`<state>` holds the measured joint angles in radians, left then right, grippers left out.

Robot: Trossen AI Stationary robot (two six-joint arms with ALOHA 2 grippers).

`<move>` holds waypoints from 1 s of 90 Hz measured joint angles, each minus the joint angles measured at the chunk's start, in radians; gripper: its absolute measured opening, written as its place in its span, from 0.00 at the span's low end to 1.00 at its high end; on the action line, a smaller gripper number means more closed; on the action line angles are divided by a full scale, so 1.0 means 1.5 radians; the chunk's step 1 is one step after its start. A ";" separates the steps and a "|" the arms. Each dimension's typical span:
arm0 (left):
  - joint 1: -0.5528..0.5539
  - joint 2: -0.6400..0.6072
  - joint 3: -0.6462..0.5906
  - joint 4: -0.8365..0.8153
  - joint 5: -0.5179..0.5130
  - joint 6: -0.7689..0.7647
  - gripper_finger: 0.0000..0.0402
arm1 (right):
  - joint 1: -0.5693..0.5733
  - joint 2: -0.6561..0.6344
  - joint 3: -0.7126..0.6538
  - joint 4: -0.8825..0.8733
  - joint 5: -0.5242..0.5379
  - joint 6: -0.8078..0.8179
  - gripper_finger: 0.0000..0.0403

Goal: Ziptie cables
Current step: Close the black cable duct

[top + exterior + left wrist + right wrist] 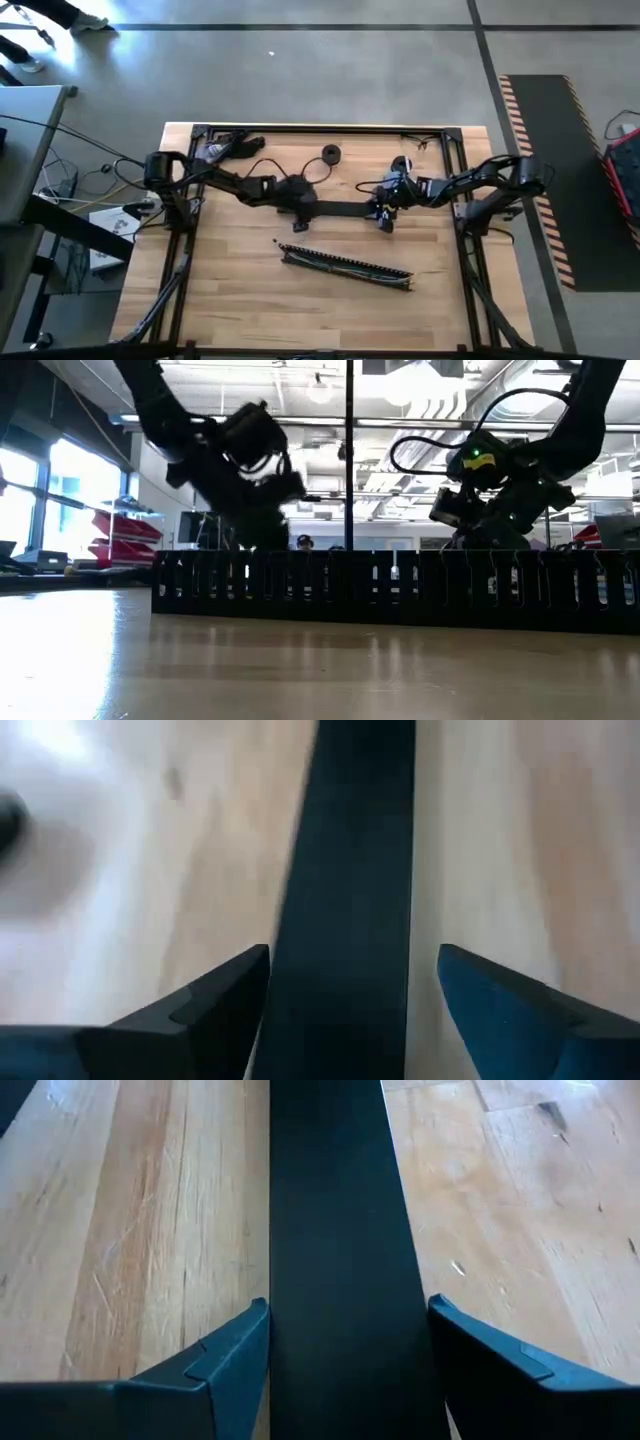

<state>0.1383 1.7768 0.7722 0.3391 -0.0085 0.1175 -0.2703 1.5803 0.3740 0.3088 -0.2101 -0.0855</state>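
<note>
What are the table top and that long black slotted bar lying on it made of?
The table top looks like pale wood with a smooth, slightly glossy finish: the right wrist view shows grain lines, plank seams and fine scratches. The slotted bar looks like matte black plastic, though painted metal cannot be ruled out: the low view shows a thin wall cut into even, narrow fingers.

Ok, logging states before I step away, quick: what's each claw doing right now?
Left claw: open, fingers either side of a flat black bar, not clamped.
Right claw: closed on the same bar, gripping it by both edges.
</note>
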 joint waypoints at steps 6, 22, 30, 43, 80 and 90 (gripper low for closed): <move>0.002 -0.002 -0.011 0.011 -0.001 0.031 0.68 | 0.000 0.000 0.000 0.000 0.000 0.000 0.58; 0.033 0.001 -0.052 0.001 0.021 0.042 0.68 | 0.000 0.000 0.000 0.000 -0.002 0.001 0.58; 0.041 -0.002 -0.072 0.005 0.022 0.027 0.68 | 0.000 0.000 0.000 0.000 -0.003 0.001 0.58; 0.044 -0.005 -0.103 0.006 0.025 0.004 0.68 | 0.002 -0.001 0.000 -0.006 -0.005 -0.001 0.58; 0.024 -0.062 -0.128 -0.056 0.044 0.000 0.67 | 0.002 -0.004 0.001 -0.014 -0.013 -0.006 0.59; 0.024 -0.057 -0.125 -0.098 0.048 -0.004 0.67 | 0.002 -0.003 0.001 -0.014 -0.014 -0.007 0.59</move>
<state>0.1745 1.6913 0.5850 0.1921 0.0631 0.1115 -0.2672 1.5750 0.3748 0.2875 -0.2306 -0.0967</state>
